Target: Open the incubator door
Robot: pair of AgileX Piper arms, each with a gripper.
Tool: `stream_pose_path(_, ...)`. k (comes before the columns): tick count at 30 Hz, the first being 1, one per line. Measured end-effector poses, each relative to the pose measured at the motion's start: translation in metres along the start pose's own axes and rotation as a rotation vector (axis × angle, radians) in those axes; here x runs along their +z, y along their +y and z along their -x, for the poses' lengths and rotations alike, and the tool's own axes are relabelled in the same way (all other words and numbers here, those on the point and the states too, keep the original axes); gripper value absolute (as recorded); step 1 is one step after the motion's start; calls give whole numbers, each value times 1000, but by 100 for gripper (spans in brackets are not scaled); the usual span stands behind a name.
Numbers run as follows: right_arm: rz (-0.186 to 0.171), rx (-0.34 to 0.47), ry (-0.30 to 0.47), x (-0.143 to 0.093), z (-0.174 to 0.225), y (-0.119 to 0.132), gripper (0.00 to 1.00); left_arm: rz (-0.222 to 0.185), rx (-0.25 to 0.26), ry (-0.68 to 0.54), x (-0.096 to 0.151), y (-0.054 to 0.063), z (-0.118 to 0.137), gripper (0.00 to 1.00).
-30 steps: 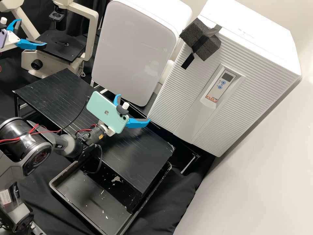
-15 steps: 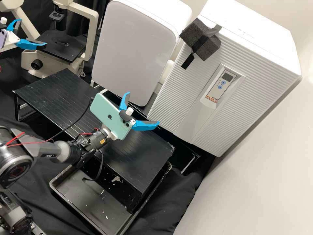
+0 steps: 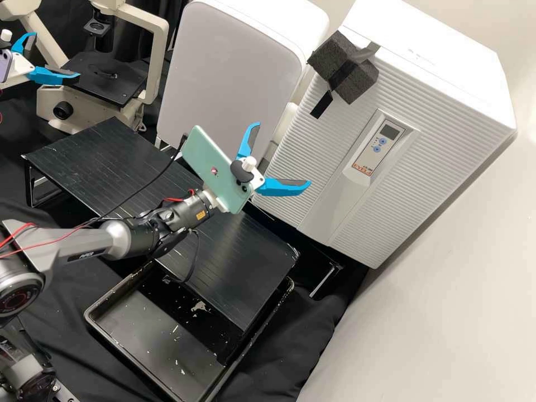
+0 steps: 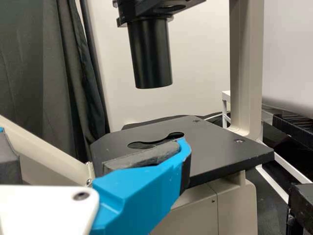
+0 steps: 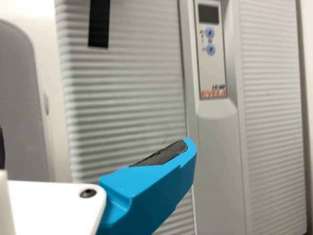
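From my station I see a low black table point(image 3: 245, 273) on slim legs over rumpled black cloth point(image 3: 293, 346). A shallow black tray point(image 3: 151, 340) lies on that cloth, partly beneath the table, pale flecks scattered inside.

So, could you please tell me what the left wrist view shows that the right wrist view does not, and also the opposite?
Left wrist view: the microscope, with its flat black stage under a black tube, and a dark curtain behind.
Right wrist view: the incubator's ribbed front, its control panel and a hanging black strip.
Both: a blue finger with a dark pad, though each belongs to a different arm.
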Motion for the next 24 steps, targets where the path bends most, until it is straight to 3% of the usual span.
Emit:
stream_pose_path(8,36,57,-14,-14,-21,8,100,0,0,0,0,0,0,100)
stream_pose_path(15,76,52,-37,-13,-33,5,100,0,0,0,0,0,0,100)
stream_pose_path(18,73,56,-48,-12,-36,4,100,0,0,0,0,0,0,100)
stream_pose_path(19,74,55,-52,-11,-36,4,0,0,0,0,0,0,0,100)
stream_pose_path(24,74,47,-59,-9,-37,2,0,0,0,0,0,0,0,100)
